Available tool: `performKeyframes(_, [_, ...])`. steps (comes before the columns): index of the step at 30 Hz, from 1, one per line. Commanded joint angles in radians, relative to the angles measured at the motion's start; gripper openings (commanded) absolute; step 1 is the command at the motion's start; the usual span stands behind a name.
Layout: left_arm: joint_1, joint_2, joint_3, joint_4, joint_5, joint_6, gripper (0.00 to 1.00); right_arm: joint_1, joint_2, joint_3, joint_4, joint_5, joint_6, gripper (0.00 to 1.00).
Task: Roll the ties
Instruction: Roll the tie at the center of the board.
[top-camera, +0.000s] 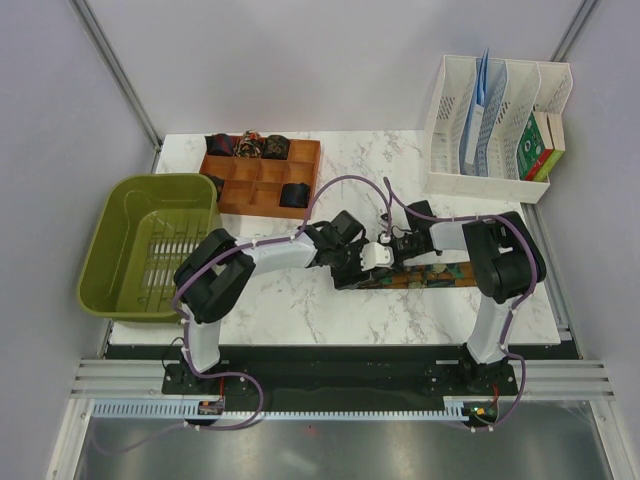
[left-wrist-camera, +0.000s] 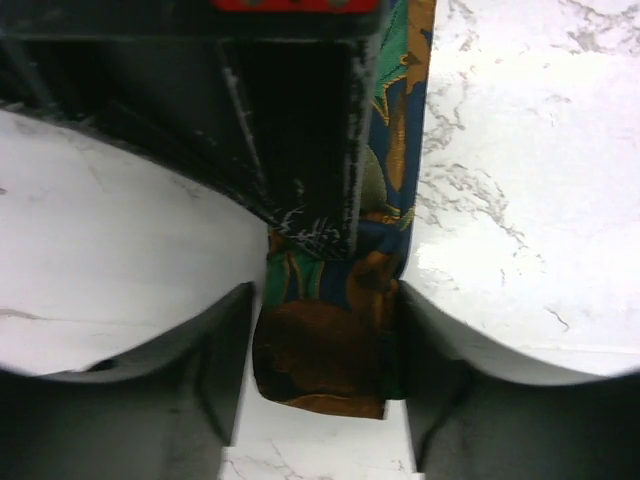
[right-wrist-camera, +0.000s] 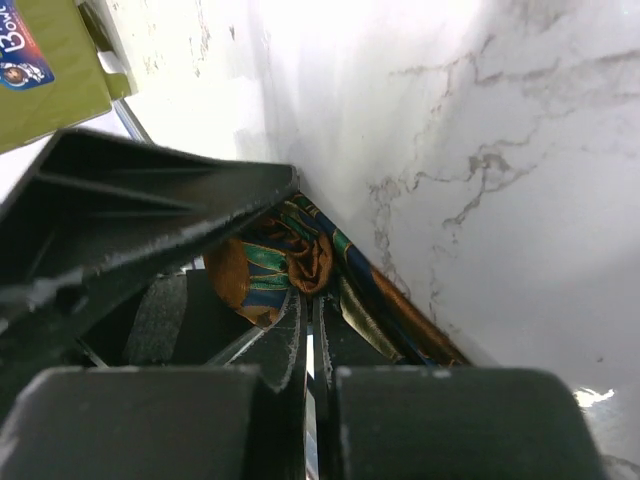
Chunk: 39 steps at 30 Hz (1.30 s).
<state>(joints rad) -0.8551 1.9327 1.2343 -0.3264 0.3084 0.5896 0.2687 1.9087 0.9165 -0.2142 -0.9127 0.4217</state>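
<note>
A long tie (top-camera: 432, 277) with orange, green and blue shapes lies flat on the table (top-camera: 300, 310). It is near the front edge, a bit to the right of the middle, and it runs from left to right. Its left end is folded over into a small fat curl. The left claw (left-wrist-camera: 325, 292) has this end between its two fingers. One finger is on each side of the cloth, but the claw is still closing and not yet grasping the tie. The right claw (right-wrist-camera: 308, 305) is clenched tight, with only a thin crack between its fingers. Its tips sit on top of the tie, right at the curl. I cannot tell if any cloth is caught in that crack. Near the back left corner is a wooden tray (top-camera: 250, 207) with little boxes in it. Three rolled ties (top-camera: 247, 146) sit along its back row and two more rolls sit nearer the front. A green basket (top-camera: 120, 200) hangs over the left edge. A white rack (top-camera: 490, 185) stands at the back right corner.
</note>
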Motion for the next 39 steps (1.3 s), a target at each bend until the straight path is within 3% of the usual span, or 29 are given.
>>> performKeyframes(1, [-0.004,0.018,-0.031,-0.003,-0.129,0.093,0.56,0.030,-0.016,0.004,0.018,0.132,0.012,0.00])
performKeyframes(4, [0.001,0.011,-0.051,-0.010,-0.150,0.090,0.46,0.043,-0.055,0.024,0.007,0.109,0.077,0.00])
performKeyframes(8, [0.002,-0.001,-0.073,-0.010,-0.155,0.075,0.42,0.050,-0.108,0.035,-0.066,0.109,0.094,0.00])
performKeyframes(15, [0.017,-0.012,-0.090,-0.025,-0.118,0.087,0.42,0.043,-0.061,0.012,-0.110,0.164,0.055,0.00])
performKeyframes(19, [0.036,-0.021,-0.090,-0.046,-0.078,0.110,0.50,0.015,0.013,0.059,-0.090,0.210,-0.004,0.00])
performKeyframes(23, [0.067,-0.070,-0.095,-0.063,-0.003,0.118,0.66,0.009,0.072,0.068,-0.065,0.232,-0.049,0.00])
performKeyframes(26, [0.111,-0.136,-0.102,-0.068,0.059,0.099,0.73,0.007,0.084,0.045,-0.022,0.230,-0.041,0.00])
performKeyframes(32, [0.152,-0.201,-0.110,-0.063,0.135,0.070,0.75,0.010,0.089,0.013,0.015,0.225,-0.041,0.00])
performKeyframes(39, [0.146,-0.143,-0.024,-0.049,0.233,-0.017,0.82,0.015,0.070,-0.011,0.050,0.235,-0.027,0.00])
